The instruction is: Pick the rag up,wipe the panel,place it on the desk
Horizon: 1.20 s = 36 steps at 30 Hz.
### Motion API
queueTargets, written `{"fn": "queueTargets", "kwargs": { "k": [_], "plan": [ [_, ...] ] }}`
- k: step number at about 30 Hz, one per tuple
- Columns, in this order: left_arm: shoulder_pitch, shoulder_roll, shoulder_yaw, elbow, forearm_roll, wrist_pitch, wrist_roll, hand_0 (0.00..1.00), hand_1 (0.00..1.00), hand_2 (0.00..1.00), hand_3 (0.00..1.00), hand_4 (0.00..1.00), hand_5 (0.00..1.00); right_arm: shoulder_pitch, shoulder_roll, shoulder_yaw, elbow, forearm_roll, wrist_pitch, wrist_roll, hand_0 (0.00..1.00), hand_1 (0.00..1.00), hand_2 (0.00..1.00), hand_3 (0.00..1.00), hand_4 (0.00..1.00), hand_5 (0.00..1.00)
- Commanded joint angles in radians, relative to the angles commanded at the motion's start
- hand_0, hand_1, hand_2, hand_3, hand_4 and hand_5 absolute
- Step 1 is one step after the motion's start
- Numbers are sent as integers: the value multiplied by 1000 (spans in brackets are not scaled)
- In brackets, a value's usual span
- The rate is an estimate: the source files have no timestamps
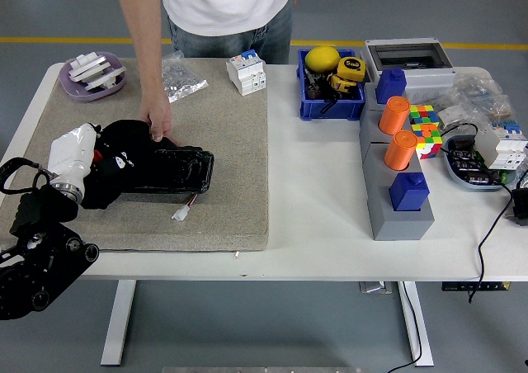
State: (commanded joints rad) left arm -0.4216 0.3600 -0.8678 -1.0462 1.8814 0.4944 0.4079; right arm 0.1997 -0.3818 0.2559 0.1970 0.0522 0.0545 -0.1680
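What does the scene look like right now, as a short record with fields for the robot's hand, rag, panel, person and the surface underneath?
left hand: white-shelled, on the black rag at the panel's left end
right hand: not in view
rag: bunched black cloth under the left hand, over the panel's left part
panel: black, lying flat, right part uncovered
person's hand: resting on the panel's far edge
mat: beige, under the panel on the white table

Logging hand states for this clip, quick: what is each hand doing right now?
Left hand: closed on the black rag, pulling it off the black panel.
Right hand: not in view.
Person's hand: resting on the panel's far edge.
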Motion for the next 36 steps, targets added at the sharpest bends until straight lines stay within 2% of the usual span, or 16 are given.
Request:
{"fn": "queueTargets", "kwargs": {
  "k": [14,22,30,35,36],
  "plan": [
    [23,20,-84,33,16,2,-3,271,197,440,426,289,2,-1,0,-2,0,-1,0,0,706,544,643,637,998,576],
    [36,46,-136,56,9,6,-15,271,200,444,432,293,2,1,1,-2,1,-5,-1,-2,707,545,643,637,998,577],
    [42,55,-146,77,-11,14,-37,280,208,444,432,296,2,2,0,7,2,-21,-3,-8,706,546,643,637,998,576],
    [46,58,-143,98,-19,2,-53,280,208,444,432,296,2,3,2,2,2,-25,-3,-7,706,546,643,637,998,576],
    [48,57,-144,100,-13,-6,-52,289,366,469,490,515,2,3,1,0,2,-23,-3,-6,706,544,643,636,998,576]
  ]
}}
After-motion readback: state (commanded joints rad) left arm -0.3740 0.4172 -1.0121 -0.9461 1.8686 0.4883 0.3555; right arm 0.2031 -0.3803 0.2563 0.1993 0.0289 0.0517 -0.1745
